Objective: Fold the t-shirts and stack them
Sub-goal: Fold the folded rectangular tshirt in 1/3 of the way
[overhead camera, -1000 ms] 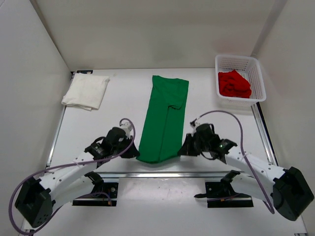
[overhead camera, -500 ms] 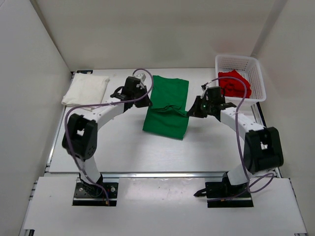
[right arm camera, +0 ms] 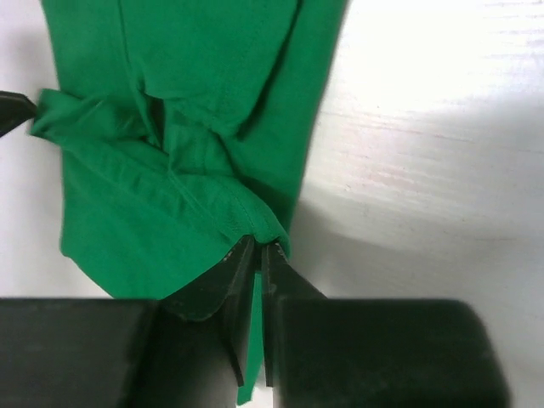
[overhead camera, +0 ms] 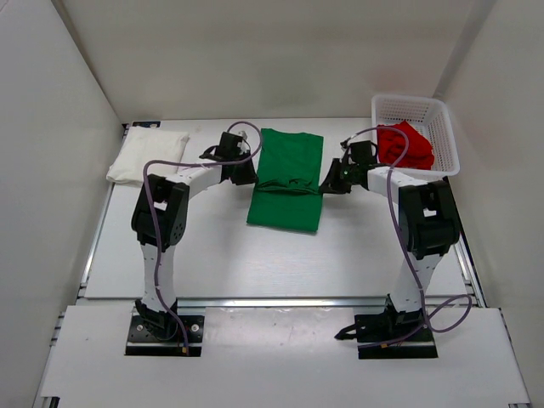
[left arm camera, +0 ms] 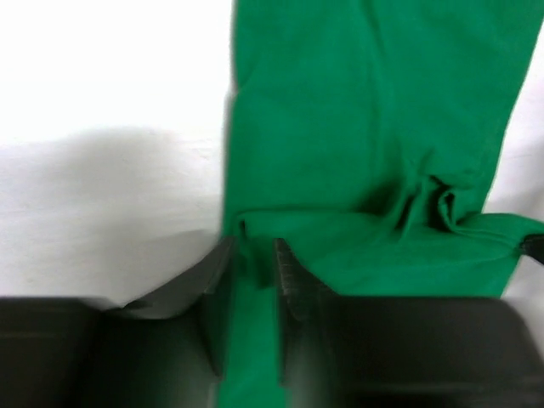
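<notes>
From above, the green t-shirt (overhead camera: pixel 287 178) lies in the far middle of the worktop (overhead camera: pixel 255 255), one layer doubled over another and a bunched ridge crossing it from left to right. The left hand (overhead camera: pixel 245 170) is at the left end of that ridge and the right hand (overhead camera: pixel 332 180) at the right end. This view is too distant to show their fingers.

The left wrist camera shows the left hand (left arm camera: pixel 252 245) spread a little, with the shirt's (left arm camera: pixel 365 127) left edge running between its fingers. A dark tip pokes in at the far side of the cloth. The right wrist camera shows the right hand (right arm camera: pixel 257 246) pressed together, pinching the hemmed edge of the green cloth (right arm camera: pixel 170 102).

Only the overhead view takes in the rest. The white t-shirt (overhead camera: pixel 149 157) lies folded flat in the far left corner, well apart from the green one. A white mesh basket (overhead camera: pixel 412 102) stands in the far right corner, holding the red t-shirt (overhead camera: pixel 404 144) in a crumpled heap that lies below its rim.
</notes>
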You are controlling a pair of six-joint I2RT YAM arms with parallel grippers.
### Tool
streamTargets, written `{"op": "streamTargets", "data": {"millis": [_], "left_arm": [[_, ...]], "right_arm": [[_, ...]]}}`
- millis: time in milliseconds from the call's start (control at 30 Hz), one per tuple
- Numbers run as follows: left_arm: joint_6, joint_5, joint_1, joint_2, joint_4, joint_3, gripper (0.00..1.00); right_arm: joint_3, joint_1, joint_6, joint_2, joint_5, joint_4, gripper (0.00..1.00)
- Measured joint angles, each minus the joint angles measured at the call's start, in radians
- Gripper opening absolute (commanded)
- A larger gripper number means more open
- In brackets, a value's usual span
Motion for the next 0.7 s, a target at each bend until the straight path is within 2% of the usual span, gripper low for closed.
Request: {"op": "streamTargets", "data": {"millis": [33,67,100,133,200,267,333,400,533,700], "left_arm": [[-0.001,0.002,0.006,0.002,0.003,0.0,0.65],[-0.001,0.006,0.011,0.002,0.009,0.0,0.66],[-0.011,0.01,0.017,0.001,0.022,-0.004,0.61],[-0.019,0.012,0.023,-0.008,0.046,-0.019,0.51],[-0.028,0.01,0.032,-0.049,0.087,-0.082,0.43],[-0.03,0.006,0.028,-0.116,0.117,-0.162,0.43],[-0.033,-0.003,0.003,-0.202,0.156,-0.256,0.43],[-0.037,-0.006,-0.048,-0.274,0.19,-0.326,0.43],[-0.056,0.019,-0.154,-0.304,0.295,-0.391,0.39],[-0.095,0.045,-0.126,-0.269,0.364,-0.532,0.38]], "right_arm": [[0.001,0.0,0.002,0.0,-0.001,0.007,0.21],[0.001,0.0,0.002,0.0,-0.002,0.014,0.23],[0.001,-0.002,-0.001,0.0,-0.002,0.019,0.27],[0.0,-0.004,-0.001,0.0,-0.002,0.023,0.29],[-0.011,-0.005,-0.004,-0.014,0.009,0.028,0.31],[-0.039,-0.002,-0.006,-0.05,0.026,0.032,0.26],[-0.077,0.006,-0.006,-0.108,0.048,0.038,0.1],[-0.11,0.023,-0.005,-0.158,0.062,0.051,0.0],[-0.147,0.094,-0.002,-0.195,0.068,0.092,0.0],[-0.097,0.184,-0.006,-0.094,0.05,0.098,0.0]]}}
